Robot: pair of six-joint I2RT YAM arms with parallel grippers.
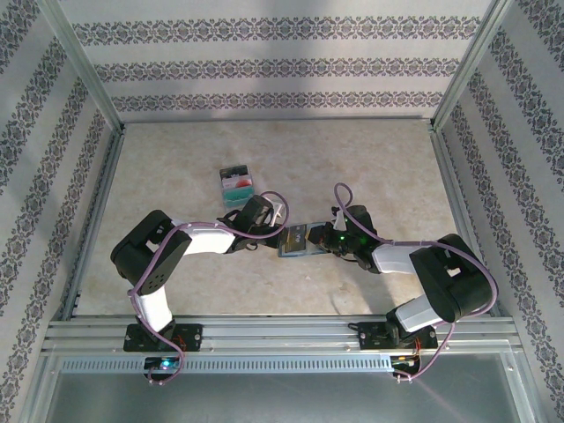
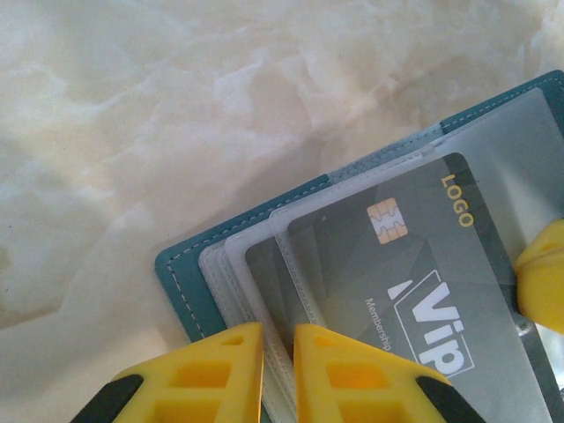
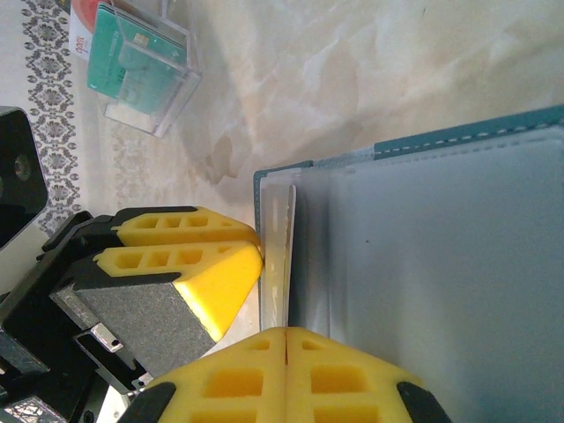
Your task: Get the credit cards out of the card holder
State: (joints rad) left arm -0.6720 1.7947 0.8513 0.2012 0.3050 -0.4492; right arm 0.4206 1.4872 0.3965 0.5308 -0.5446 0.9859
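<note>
The card holder (image 1: 298,240) lies open on the desk (image 1: 176,264), near its middle, between the two arms. The left fingers (image 1: 278,231) meet it from the left and the right fingers (image 1: 321,240) from the right.

From the left wrist, the left fingers (image 2: 257,374) are almost together. The edge of the holder's clear sleeves (image 2: 231,264) runs into the narrow gap between them, so they appear clamped on that edge. The teal cover of the card holder (image 2: 181,282) shows as a stitched border around the sleeves. A grey card (image 2: 414,291) with a gold chip and the words "LOGO" and "VIP" sits inside one sleeve. A yellow tip of the right fingers (image 2: 542,286) rests over the right part of that page.

From the right wrist, the right fingers (image 3: 286,352) are pressed together with nothing seen between them, their tips at the edge of the card holder (image 3: 441,264). The left fingers (image 3: 207,264) touch the holder's pale sleeve edge just beside them.

A clear box (image 1: 236,183) stands on the desk to the far left of the holder, well apart from it. It holds a teal card (image 3: 132,53) and a red card (image 3: 88,13).
</note>
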